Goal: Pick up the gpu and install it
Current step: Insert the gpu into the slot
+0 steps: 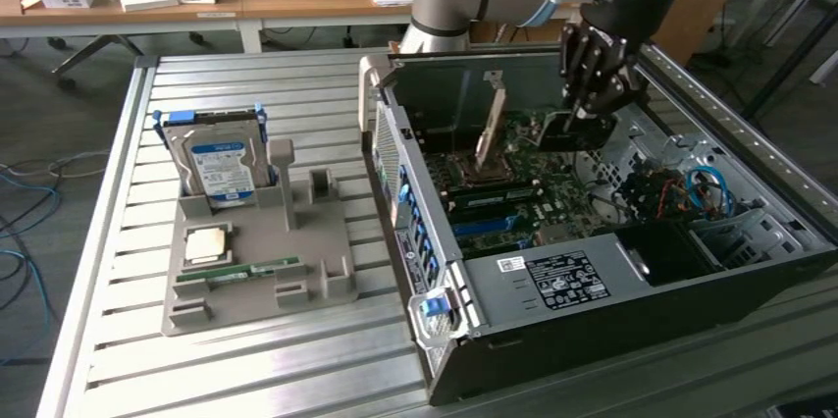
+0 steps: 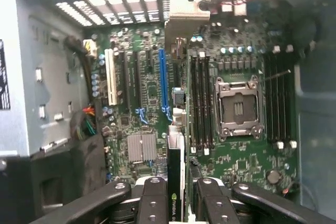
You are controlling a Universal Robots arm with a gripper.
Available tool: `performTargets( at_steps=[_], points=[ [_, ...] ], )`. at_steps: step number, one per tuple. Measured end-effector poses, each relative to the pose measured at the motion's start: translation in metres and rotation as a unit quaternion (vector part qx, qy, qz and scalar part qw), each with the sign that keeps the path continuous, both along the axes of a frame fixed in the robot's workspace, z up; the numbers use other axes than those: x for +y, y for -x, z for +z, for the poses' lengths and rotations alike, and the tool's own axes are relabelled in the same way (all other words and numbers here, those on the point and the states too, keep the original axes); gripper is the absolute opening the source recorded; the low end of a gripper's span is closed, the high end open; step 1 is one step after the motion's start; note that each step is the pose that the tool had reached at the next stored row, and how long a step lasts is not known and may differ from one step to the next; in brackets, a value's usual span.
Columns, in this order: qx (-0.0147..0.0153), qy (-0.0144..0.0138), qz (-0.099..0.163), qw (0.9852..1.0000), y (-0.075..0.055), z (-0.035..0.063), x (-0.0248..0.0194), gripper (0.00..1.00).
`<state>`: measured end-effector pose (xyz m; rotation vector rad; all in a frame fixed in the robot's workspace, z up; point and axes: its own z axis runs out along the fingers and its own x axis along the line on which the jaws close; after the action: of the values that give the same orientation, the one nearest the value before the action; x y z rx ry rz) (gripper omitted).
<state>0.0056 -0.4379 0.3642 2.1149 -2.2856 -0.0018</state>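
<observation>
My gripper [image 1: 592, 104] hangs inside the open computer case [image 1: 629, 271], above the motherboard [image 2: 152, 93]. It is shut on the gpu [image 2: 176, 182], which the wrist view shows edge-on between the two black fingers [image 2: 152, 203] as a thin dark card with a small green logo. In the exterior view the gpu [image 1: 574, 130] is a dark piece just below the fingertips. The card's edge runs close beside the long blue slot [image 2: 163, 82], on the side of the memory slots [image 2: 202, 98]. A silvery metal piece [image 2: 181, 19] lies in line with the card toward the case's rear.
The CPU socket [image 2: 239, 106] sits open beyond the memory slots. At the exterior view's left a grey holder tray [image 1: 328, 281] carries a blue-labelled hard drive [image 1: 220, 168] and a green memory stick [image 1: 242, 271]. Blue cables [image 1: 701, 192] lie in the case. A tan upright strip [image 1: 490, 129] stands near the socket.
</observation>
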Motion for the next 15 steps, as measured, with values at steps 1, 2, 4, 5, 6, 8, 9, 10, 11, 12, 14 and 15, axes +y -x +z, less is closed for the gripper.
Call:
performTargets(
  at_steps=[1, 2, 4, 5, 6, 8, 9, 10, 11, 12, 14, 15],
  points=[
    [0.0, 0.0, 0.008, 1.0, 0.0, -0.0001, 0.0, 0.26],
    [0.0, 0.0002, 0.014, 0.9999, 0.0, -0.0001, 0.0, 0.26],
    [-0.0002, 0.0002, 0.015, 0.9999, 0.0003, -0.0001, 0.0, 0.26],
    [-0.0006, 0.0002, 0.015, 0.9999, 0.0007, -0.0001, 0.0, 0.26],
    [-0.0016, 0.0002, 0.016, 0.9999, 0.0013, -0.0001, 0.0, 0.26],
    [-0.0034, 0.0002, 0.016, 0.9999, 0.003, -0.0005, 0.0, 0.26],
    [-0.0042, 0.0002, 0.016, 0.9999, 0.0039, -0.0007, 0.0001, 0.26],
    [-0.0048, 0.0002, 0.016, 0.9999, 0.0046, -0.001, 0.0001, 0.26],
    [-0.0051, 0.0002, 0.016, 0.9999, 0.0051, -0.0013, 0.0, 0.26],
    [-0.0052, 0.0002, 0.016, 0.9999, 0.0054, -0.0016, 0.0, 0.26],
    [-0.0053, 0.0002, 0.017, 0.9998, 0.006, -0.0026, -0.0002, 0.26],
    [-0.0052, 0.0002, 0.017, 0.9998, 0.0063, -0.003, -0.0004, 0.26]
  ],
)
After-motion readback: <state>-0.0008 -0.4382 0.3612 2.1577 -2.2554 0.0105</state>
